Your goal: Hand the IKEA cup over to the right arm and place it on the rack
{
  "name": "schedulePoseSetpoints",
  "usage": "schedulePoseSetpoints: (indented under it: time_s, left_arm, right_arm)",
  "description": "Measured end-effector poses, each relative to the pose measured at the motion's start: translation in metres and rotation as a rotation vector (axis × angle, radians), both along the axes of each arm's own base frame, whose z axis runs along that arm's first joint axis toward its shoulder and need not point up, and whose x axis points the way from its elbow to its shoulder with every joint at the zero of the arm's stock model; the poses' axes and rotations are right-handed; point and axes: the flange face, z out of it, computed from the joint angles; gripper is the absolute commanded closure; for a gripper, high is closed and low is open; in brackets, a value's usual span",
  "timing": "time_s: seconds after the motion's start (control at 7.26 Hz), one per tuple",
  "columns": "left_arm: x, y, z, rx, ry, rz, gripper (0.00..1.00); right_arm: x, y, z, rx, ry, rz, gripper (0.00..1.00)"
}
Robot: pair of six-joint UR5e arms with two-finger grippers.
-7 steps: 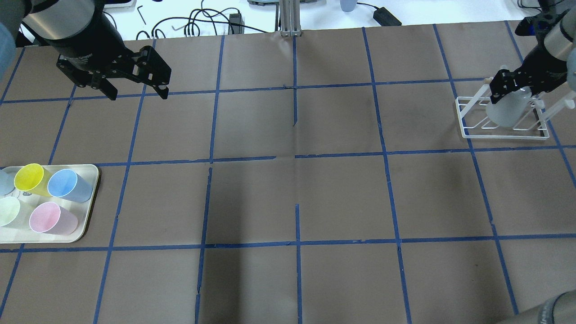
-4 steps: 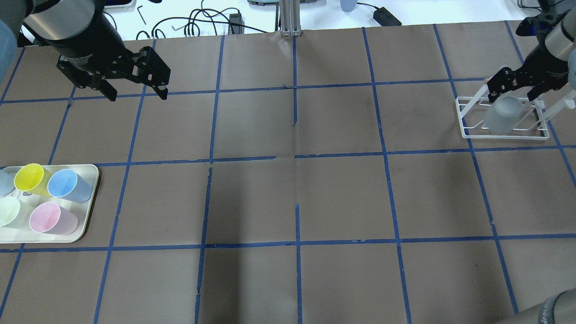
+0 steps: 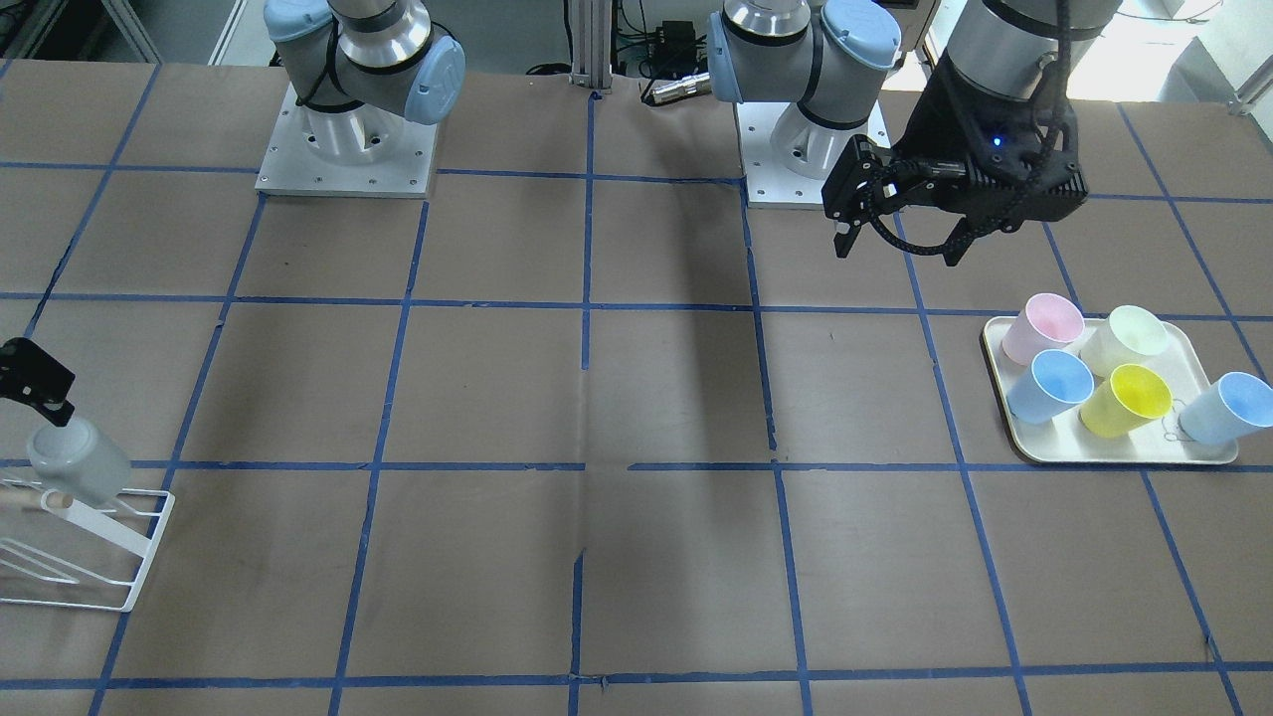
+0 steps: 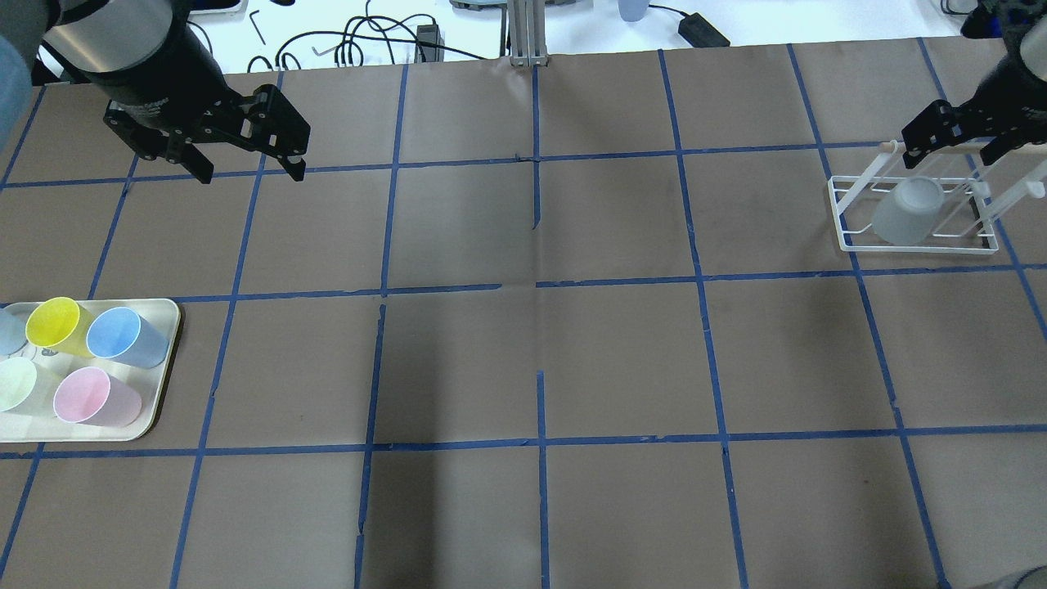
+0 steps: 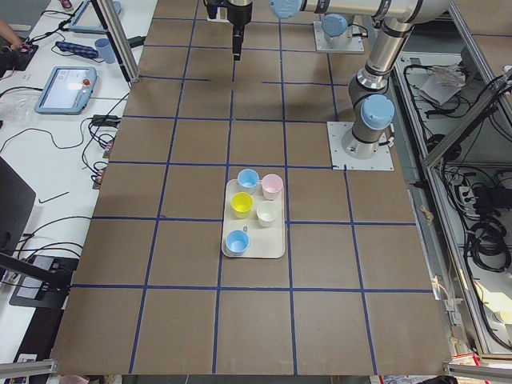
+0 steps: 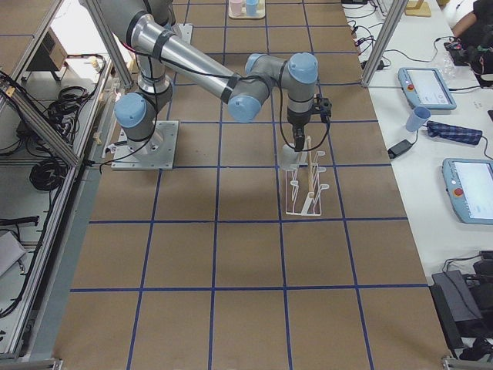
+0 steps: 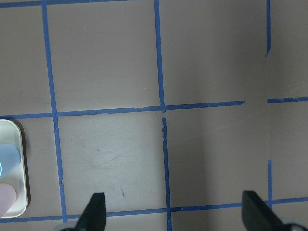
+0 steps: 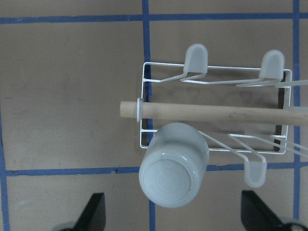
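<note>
The pale grey IKEA cup (image 4: 906, 211) hangs upside down and tilted on a prong at the near-left corner of the white wire rack (image 4: 851, 239), free of any gripper. It also shows in the right wrist view (image 8: 173, 166), just below the wooden dowel (image 8: 216, 111), and in the front view (image 3: 78, 459). My right gripper (image 4: 953, 146) is open and empty, above and just behind the cup. My left gripper (image 4: 249, 168) is open and empty, held high over the far left of the table, and also shows in the front view (image 3: 898, 249).
A cream tray (image 4: 166, 321) at the left edge holds several pastel cups: yellow (image 4: 56, 325), light blue (image 4: 123, 335), pink (image 4: 92, 397) and pale green (image 4: 18, 384). Cables and a power brick lie on the white bench beyond the far edge.
My right gripper, around the grey cup a second ago, has opened and drawn up and back. The cup stays on the rack and has settled lower. The left arm has not moved.
</note>
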Motion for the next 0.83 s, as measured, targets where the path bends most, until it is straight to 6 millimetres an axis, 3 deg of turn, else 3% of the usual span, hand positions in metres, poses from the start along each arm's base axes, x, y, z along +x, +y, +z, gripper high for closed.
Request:
schedulePoseSetpoints:
  time_s: [0.41,0.55,0.83]
  left_arm:
    - [0.001,0.002,0.002,-0.004,-0.006,-0.005,0.00]
    - [0.001,0.002,0.002,-0.004,-0.006,-0.006,0.00]
    - [0.002,0.002,0.002,-0.005,-0.007,-0.005,0.00]
  right_arm:
    - [0.034,0.035,0.085,0.071,-0.040,0.001,0.00]
    - [0.061,0.046,0.105,0.083,-0.044,0.003,0.00]
    - [0.132,0.053,0.122,0.085,-0.042,-0.009,0.00]
